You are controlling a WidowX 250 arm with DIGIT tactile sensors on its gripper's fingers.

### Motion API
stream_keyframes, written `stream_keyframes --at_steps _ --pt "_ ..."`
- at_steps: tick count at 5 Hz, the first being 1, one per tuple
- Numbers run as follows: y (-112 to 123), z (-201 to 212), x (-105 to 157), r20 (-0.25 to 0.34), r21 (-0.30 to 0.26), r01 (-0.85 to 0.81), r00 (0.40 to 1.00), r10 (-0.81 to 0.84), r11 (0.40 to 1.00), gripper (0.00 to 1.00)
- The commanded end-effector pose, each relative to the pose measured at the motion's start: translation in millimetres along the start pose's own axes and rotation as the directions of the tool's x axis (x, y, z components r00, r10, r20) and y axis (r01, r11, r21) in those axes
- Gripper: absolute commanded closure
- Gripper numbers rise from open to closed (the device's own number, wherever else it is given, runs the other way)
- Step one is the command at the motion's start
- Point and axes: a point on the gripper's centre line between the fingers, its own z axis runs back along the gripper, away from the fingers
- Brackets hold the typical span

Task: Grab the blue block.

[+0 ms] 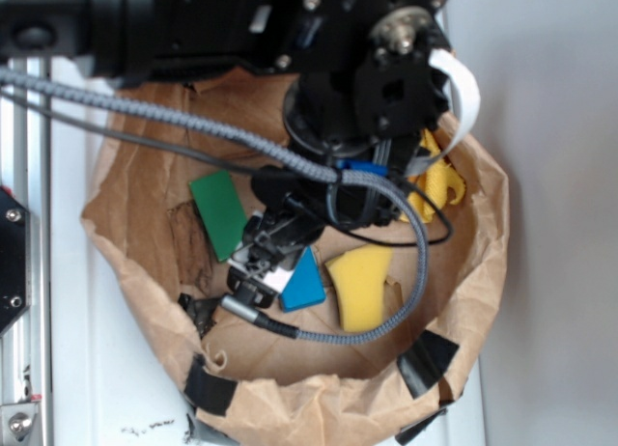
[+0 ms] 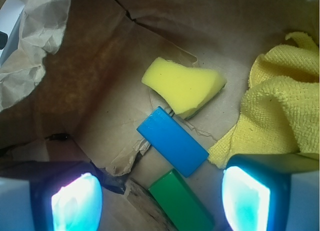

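Observation:
The blue block (image 2: 172,141) lies flat on the brown paper floor of the bag, in the middle of the wrist view, just ahead of the gap between my fingers. In the exterior view the blue block (image 1: 303,284) lies just right of my gripper (image 1: 259,272). My gripper (image 2: 161,203) is open and empty, hovering above the floor. Its glowing pads (image 2: 75,203) stand wide apart at the bottom corners. The green block (image 2: 181,201) lies between the pads, touching the blue block's near end.
A yellow sponge (image 2: 182,86) lies just beyond the blue block. A yellow cloth (image 2: 285,111) is bunched at the right. The crumpled paper bag wall (image 1: 290,407) rings everything. The green block (image 1: 220,214) and the sponge (image 1: 359,287) also show in the exterior view.

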Motion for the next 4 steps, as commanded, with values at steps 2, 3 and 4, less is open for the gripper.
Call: stream_keyframes --at_steps 2,3,4 --pt "16 -57 10 0.044 -0.013 0.127 0.991 -0.126 0.992 0.0" --pt "8 -70 2 0.048 -0.027 0.178 0.983 -0.177 0.984 0.0" --pt "-5 -87 -8 0.116 0.009 0.22 0.969 -0.219 0.976 0.0"
